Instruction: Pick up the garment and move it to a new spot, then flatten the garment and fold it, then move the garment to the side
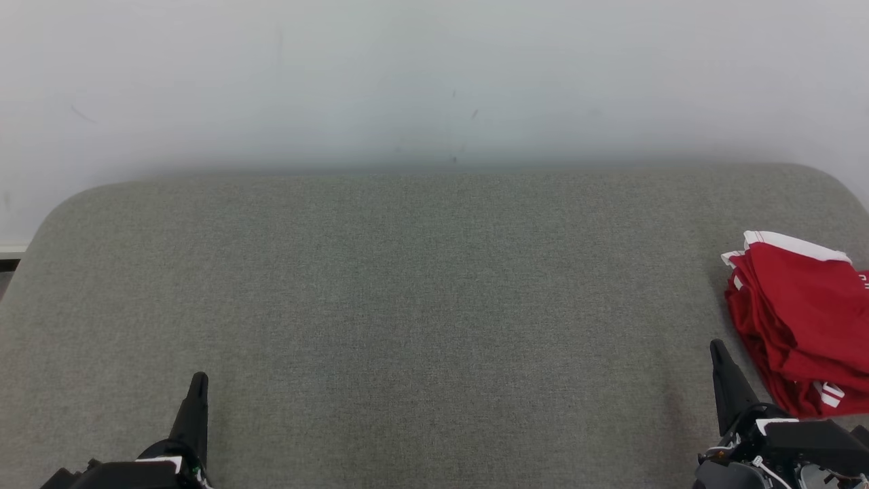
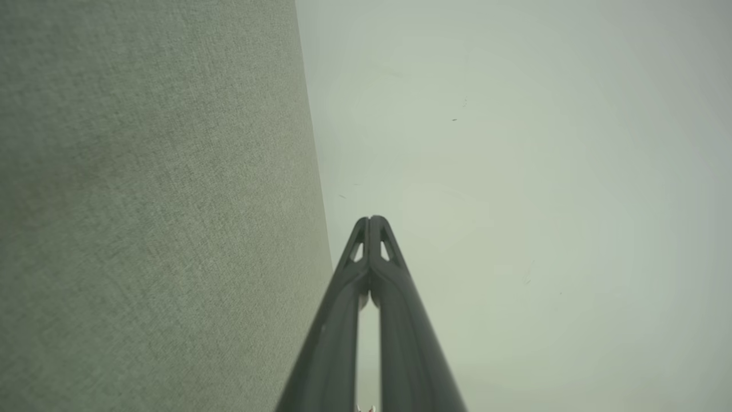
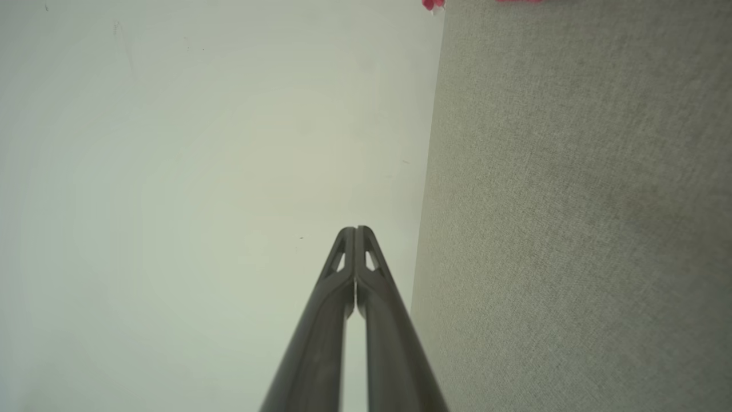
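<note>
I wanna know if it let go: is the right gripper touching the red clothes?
Apart. The head view shows a strip of grey surface between the shut right gripper and the edge of the red clothes.

Bare indoor work station; the room type cannot be told further. A grey fabric-covered surface (image 1: pixel 407 305) with rounded corners spans 6 o'clock, against a scuffed white wall (image 1: pixel 434 68) at 12 o'clock.

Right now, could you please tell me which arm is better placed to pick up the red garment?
Probably the right: the right gripper sits shut just beside the red garment, while the left gripper is far across the gray fabric surface.
</note>
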Motion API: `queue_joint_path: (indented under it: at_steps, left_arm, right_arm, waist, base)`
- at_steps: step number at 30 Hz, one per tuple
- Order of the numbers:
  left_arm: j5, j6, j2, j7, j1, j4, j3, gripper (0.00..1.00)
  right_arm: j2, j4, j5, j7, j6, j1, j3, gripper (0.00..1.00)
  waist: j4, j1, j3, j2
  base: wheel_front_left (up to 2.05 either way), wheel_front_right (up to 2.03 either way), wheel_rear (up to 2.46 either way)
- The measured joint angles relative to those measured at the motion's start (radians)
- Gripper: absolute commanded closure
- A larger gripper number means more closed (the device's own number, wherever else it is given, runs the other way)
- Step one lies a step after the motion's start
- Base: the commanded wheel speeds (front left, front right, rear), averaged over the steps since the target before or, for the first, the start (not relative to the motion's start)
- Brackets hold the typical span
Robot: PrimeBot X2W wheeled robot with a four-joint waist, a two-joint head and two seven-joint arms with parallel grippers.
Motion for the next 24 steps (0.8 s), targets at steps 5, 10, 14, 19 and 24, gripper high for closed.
queue_joint_path:
  at_steps: [5, 10, 14, 19, 24]
  left_arm:
    - [0.000, 0.000, 0.000, 0.000, 0.000, 0.000, 0.000, 1.00]
    - [0.000, 0.000, 0.000, 0.000, 0.000, 0.000, 0.000, 1.00]
    - [0.000, 0.000, 0.000, 0.000, 0.000, 0.000, 0.000, 1.00]
    - [0.000, 0.000, 0.000, 0.000, 0.000, 0.000, 0.000, 1.00]
    - [0.000, 0.000, 0.000, 0.000, 0.000, 0.000, 0.000, 1.00]
  right_arm:
    - [0.000, 0.000, 0.000, 0.000, 0.000, 0.000, 0.000, 1.00]
    - [0.000, 0.000, 0.000, 0.000, 0.000, 0.000, 0.000, 1.00]
    - [0.000, 0.000, 0.000, 0.000, 0.000, 0.000, 0.000, 1.00]
    - [0.000, 0.000, 0.000, 0.000, 0.000, 0.000, 0.000, 1.00]
    - [0.000, 0.000, 0.000, 0.000, 0.000, 0.000, 0.000, 1.00]
  waist:
    - [0.000, 0.0000, 0.000, 0.0000]
    - [0.000, 0.0000, 0.000, 0.0000]
    - [0.000, 0.0000, 0.000, 0.0000]
    - [0.000, 0.0000, 0.000, 0.0000]
    - [0.000, 0.0000, 0.000, 0.0000]
  base:
    - [0.00, 0.00, 0.00]
    - [0.00, 0.00, 0.00]
    - [0.00, 0.00, 0.00]
    - [0.00, 0.00, 0.00]
    - [0.00, 0.00, 0.00]
